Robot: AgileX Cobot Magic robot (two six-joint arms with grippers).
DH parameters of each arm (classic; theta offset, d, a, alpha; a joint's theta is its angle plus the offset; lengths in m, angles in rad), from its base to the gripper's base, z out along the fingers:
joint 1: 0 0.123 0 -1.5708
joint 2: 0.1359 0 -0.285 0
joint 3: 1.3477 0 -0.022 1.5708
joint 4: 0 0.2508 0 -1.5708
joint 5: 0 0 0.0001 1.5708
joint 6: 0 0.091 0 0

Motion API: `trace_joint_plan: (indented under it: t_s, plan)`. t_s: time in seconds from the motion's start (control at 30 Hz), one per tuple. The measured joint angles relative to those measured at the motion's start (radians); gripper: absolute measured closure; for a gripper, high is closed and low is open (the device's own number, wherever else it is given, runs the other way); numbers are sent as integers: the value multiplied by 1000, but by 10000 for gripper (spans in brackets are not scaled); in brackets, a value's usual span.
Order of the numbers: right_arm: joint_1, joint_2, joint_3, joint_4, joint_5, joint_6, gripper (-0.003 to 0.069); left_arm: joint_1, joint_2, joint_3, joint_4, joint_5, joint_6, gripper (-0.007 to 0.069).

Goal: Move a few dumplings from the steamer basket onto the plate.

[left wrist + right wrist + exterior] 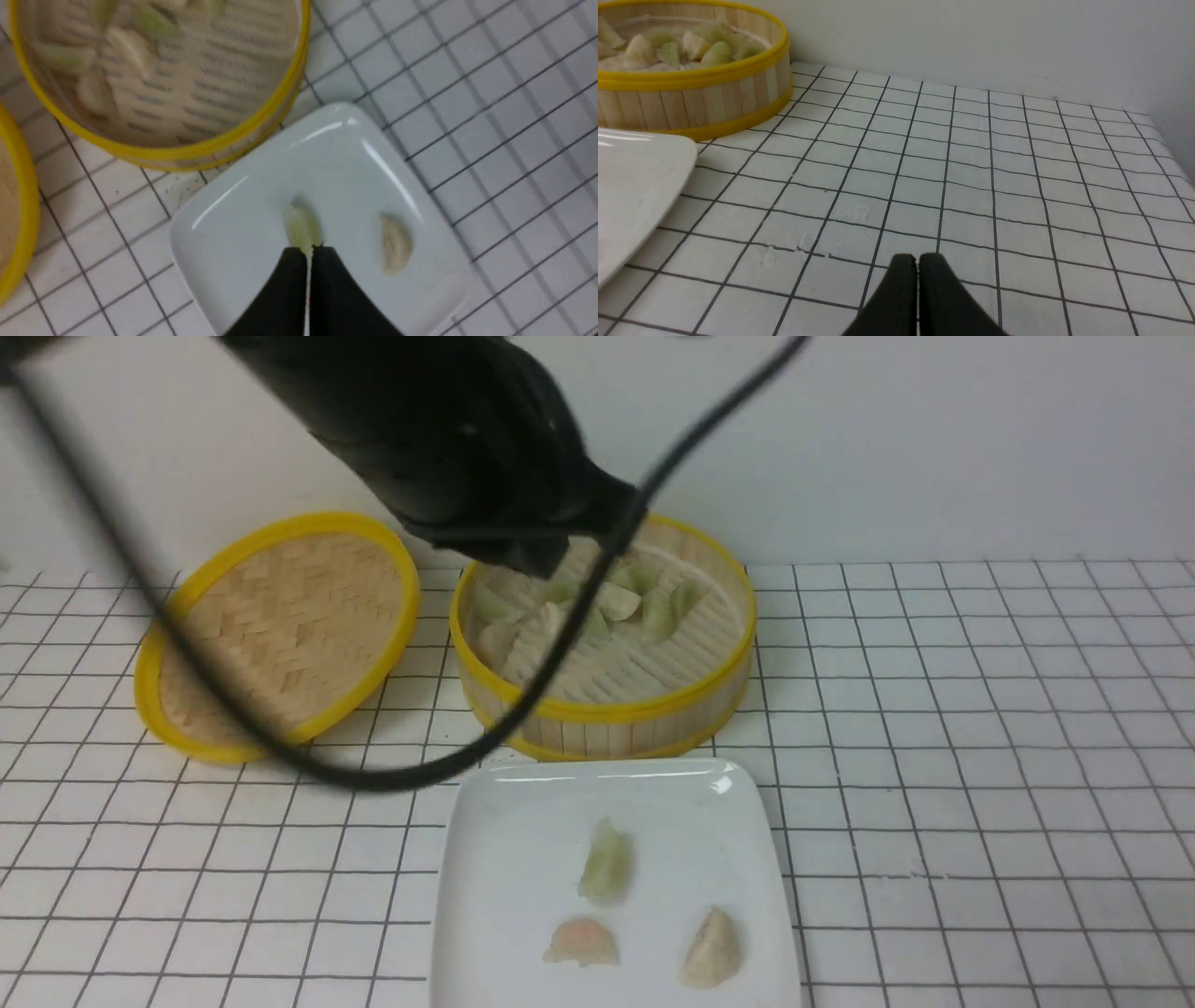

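The steamer basket (607, 714) stands at the table's middle back with several pale green and cream dumplings (621, 602) in its far half. The white plate (523, 821) lies just in front of it with three dumplings: a green one (607, 863), a pinkish one (582, 943) and a cream one (712, 949). My left arm hangs high over the plate. Its gripper (308, 252) is shut and empty, with the plate's green dumpling (301, 228) far below its tips. My right gripper (917, 259) is shut and empty over bare tiles, right of the plate (635, 186) and basket (691, 79).
The flat woven lid (280, 616) leans left of the basket. A black cable (280, 747) loops from the left arm across the lid and the basket's front. A white wall runs behind the table. Gridded tabletop stretches to the right.
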Motion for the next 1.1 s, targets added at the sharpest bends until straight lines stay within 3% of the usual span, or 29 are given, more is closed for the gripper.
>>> trace_joint_plan:
  t_s: [0.3, 0.53, 0.77, 0.97, 1.1]
  plan:
    - [0, 0, 0, 0, 0, 0, 656, 0, -505, 367, 45, -303, -10, 631]
    - [0, 0, 0, 0, 0, 4, 656, 0, -808, 600, 108, -413, -16, 631]
    - [0, 0, 0, 0, 0, 7, 656, 0, -1155, 882, 140, -758, -32, 631]
    - [0, 0, 0, 0, 0, 8, 656, 5, -1286, 1108, 184, -945, -28, 631]
    - [0, 0, 0, 0, 0, 8, 656, 118, -1305, 1236, 118, -983, 25, 631]
